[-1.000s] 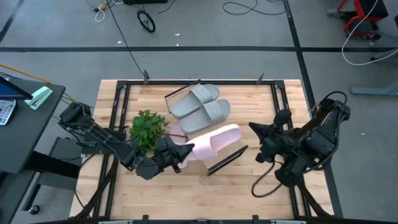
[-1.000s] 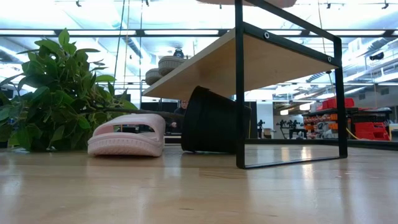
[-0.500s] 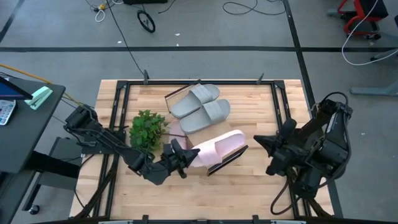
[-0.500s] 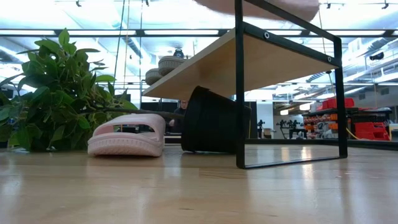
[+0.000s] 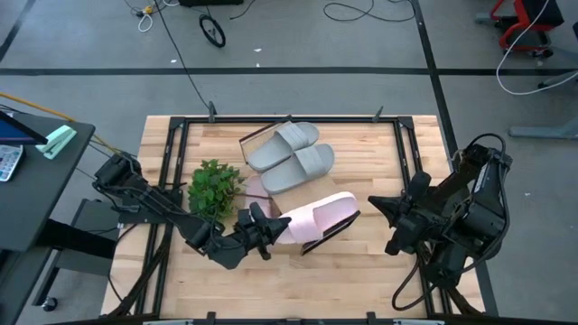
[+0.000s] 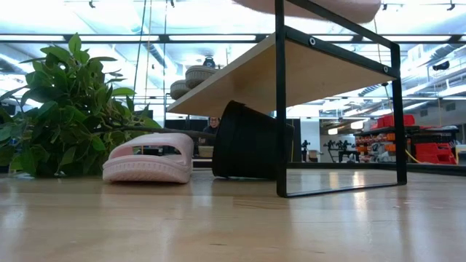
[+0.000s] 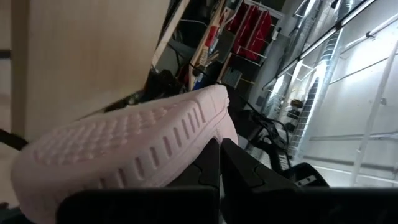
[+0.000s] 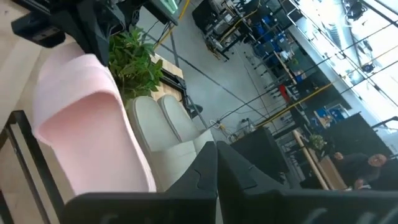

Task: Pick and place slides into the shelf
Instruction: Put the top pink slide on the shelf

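Right now the left gripper point(image 5: 267, 227) is pinched shut on the toe end of a light pink slide sandal point(image 5: 316, 215). It holds the sandal up over the flat light-wood shelf board with thin dark metal ends point(image 5: 282, 192). In the high view the left arm point(image 5: 153, 200) starts at about 9 o'clock on the big wooden table point(image 5: 379, 262). It stretches low and long toward the middle, passing just below the green leafy plant point(image 5: 215, 187). The pink sandal points away from the gripper toward 2 o'clock, and its heel end sits over the dark frame end point(image 5: 327, 233) of the shelf. In the left wrist view the bumpy pink sole point(image 7: 124, 149) fills much of the picture, right against the closed dark fingers point(image 7: 214, 171).

Two grey slide sandals point(image 5: 293, 153) lie side by side on the far part of the shelf, at about 12 o'clock from the pink one. They touch each other.

In the low view a second light pink sandal point(image 6: 149, 159) lies on the table under the shelf, next to the plant point(image 6: 62, 102) and a black pot lying on its side point(image 6: 247, 142).

The right arm point(image 5: 456, 212) is folded up at 3 o'clock, off to the side of the shelf. Its gripper point(image 5: 377, 206) is closed with nothing in it, and it points toward the pink sandal but stays well apart from it.
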